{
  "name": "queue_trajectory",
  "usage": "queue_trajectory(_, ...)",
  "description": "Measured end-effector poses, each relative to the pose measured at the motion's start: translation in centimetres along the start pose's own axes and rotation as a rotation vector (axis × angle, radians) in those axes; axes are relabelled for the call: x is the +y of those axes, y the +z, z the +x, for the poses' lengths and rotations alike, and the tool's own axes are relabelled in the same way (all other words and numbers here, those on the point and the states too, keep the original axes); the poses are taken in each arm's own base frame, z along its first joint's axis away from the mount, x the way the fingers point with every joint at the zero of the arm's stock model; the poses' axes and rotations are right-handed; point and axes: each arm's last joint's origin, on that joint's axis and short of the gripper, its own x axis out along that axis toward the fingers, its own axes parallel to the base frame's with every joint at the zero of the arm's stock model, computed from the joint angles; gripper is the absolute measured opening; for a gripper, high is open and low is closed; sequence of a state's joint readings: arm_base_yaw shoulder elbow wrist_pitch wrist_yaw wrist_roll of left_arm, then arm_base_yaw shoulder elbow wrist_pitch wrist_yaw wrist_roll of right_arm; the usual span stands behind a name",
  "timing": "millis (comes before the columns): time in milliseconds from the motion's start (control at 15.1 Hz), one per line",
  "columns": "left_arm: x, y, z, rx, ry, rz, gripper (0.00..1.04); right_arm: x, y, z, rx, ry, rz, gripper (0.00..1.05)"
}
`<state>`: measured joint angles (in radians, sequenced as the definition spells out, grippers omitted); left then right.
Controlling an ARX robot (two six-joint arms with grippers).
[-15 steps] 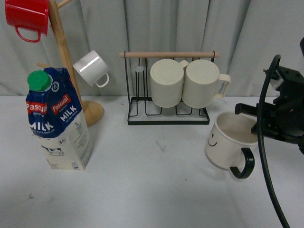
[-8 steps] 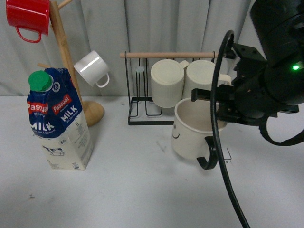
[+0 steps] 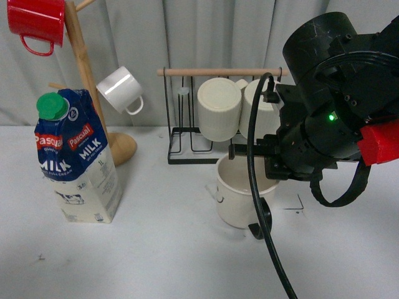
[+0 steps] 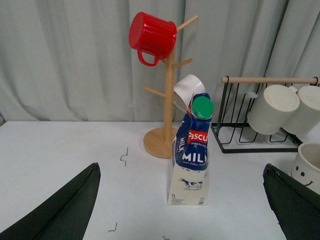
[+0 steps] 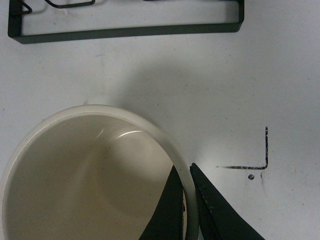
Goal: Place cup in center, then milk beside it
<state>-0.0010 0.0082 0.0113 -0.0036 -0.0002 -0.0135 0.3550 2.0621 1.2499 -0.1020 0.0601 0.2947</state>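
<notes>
The cream cup (image 3: 237,196) with its black handle (image 3: 262,223) is in the middle of the table, low over the center (image 3: 287,202), beside a black corner mark (image 3: 300,208). I cannot tell whether it touches the tabletop. My right gripper (image 3: 271,177) is shut on the cup's rim; the right wrist view shows the gripper (image 5: 186,186) pinching the cup's wall (image 5: 90,170), one finger inside and one outside, near the corner mark (image 5: 263,161). The milk (image 3: 75,162) stands upright at the left. My left gripper (image 4: 181,166) hangs open, well short of the milk (image 4: 192,145).
A black wire rack (image 3: 187,156) with two ribbed cream mugs (image 3: 219,109) stands just behind the cup. A wooden mug tree (image 3: 84,68) behind the milk carries a red mug (image 3: 36,18) and a small white mug (image 3: 120,89). The right arm's cable (image 3: 255,187) hangs in front of the cup.
My right gripper has carried the cup from the table's right side leftwards to the middle and lowered it. The milk has stayed put.
</notes>
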Motion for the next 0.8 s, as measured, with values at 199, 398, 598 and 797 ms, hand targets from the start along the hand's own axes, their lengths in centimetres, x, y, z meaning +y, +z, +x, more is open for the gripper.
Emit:
queue_trajectory(199, 0.0, 0.0, 0.0, 0.000, 0.000, 0.000, 0.98, 0.7, 0.1, 1.0, 0.003, 0.005, 0.001, 0.03)
queue_trajectory(398, 0.0, 0.0, 0.0, 0.000, 0.000, 0.000, 0.98, 1.3, 0.1, 1.0, -0.025, 0.012, 0.023, 0.03)
queue_trajectory(598, 0.0, 0.0, 0.0, 0.000, 0.000, 0.000, 0.98, 1.4, -0.2, 1.2, -0.008, 0.015, 0.030, 0.03)
queue_trajectory(797, 0.0, 0.0, 0.0, 0.000, 0.000, 0.000, 0.98, 1.6, 0.2, 1.0, -0.010, 0.038, 0.039, 0.31)
